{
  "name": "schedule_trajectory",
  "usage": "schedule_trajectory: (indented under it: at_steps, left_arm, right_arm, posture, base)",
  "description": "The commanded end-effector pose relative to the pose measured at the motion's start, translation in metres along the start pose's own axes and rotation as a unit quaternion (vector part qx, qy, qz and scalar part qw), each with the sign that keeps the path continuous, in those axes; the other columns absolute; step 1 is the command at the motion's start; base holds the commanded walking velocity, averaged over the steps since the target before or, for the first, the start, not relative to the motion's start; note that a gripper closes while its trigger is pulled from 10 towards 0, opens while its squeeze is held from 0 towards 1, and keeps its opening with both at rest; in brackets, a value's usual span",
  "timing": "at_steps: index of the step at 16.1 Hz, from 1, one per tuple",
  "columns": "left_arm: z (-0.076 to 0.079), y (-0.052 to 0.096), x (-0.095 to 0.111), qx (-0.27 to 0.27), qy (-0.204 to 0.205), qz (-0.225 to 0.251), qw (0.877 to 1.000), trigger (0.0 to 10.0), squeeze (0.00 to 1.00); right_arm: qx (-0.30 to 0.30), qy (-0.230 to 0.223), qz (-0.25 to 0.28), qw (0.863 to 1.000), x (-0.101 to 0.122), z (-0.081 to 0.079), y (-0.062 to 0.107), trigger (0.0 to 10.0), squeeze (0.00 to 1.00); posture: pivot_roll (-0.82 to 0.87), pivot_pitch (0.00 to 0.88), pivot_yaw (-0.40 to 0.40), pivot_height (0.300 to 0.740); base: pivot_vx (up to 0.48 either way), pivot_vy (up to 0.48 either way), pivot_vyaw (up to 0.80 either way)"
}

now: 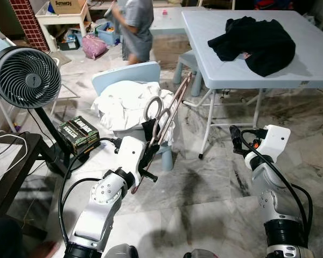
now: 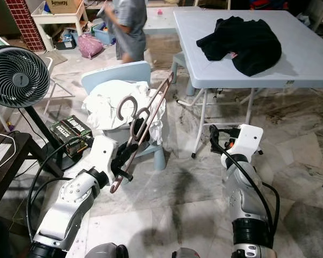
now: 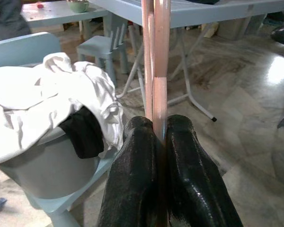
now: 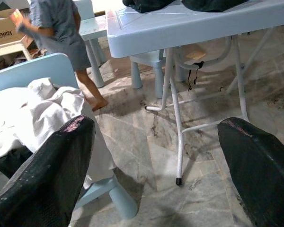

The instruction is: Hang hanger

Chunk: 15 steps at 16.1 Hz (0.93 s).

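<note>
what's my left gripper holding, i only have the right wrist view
Observer: The left gripper is shut on a pink hanger, fingers pinching its bar.
Operator: where's its hook
Observer: The hook curls in front of the white clothes piled on the small blue chair.
Operator: what's on top of the table
Observer: A black garment lies crumpled on the table.
Operator: right gripper
Observer: The right gripper is open, holding nothing.
</note>
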<state>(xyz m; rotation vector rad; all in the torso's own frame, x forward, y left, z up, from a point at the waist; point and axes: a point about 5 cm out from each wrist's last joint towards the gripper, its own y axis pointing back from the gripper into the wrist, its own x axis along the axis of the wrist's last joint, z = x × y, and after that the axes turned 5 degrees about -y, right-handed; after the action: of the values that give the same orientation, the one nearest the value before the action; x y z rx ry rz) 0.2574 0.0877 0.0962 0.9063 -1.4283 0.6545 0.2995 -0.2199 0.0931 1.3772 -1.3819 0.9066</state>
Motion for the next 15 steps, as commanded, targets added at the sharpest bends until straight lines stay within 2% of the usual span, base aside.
schedule_trajectory:
  at_steps: [1, 4, 15]
  left_arm:
    - [0.0018, 0.0000, 0.0051, -0.009, -0.003, 0.014, 1.000, 10.0, 0.00]
    - [0.0019, 0.0003, 0.0066, -0.014, 0.002, 0.020, 1.000, 10.0, 0.00]
    - [0.0032, -0.0007, 0.0075, -0.021, 0.006, 0.025, 0.999, 10.0, 0.00]
  right_arm:
    - [-0.004, 0.002, 0.001, 1.000, 0.0025, 0.0008, -0.0019, 10.0, 0.00]
    - [-0.005, 0.002, 0.001, 1.000, 0.0031, 0.0013, -0.0023, 10.0, 0.00]
    - [-0.005, 0.008, 0.006, 1.000, 0.0063, 0.0022, -0.0045, 10.0, 0.00]
  posture:
    - [-0.03, 0.007, -0.014, 0.740]
    - [-0.03, 0.003, -0.014, 0.740]
    - [-0.03, 0.000, -0.018, 0.740]
  base:
    - [0.000, 0.000, 0.00]
    - [0.186, 0.000, 0.00]
    - [0.326, 0.000, 0.00]
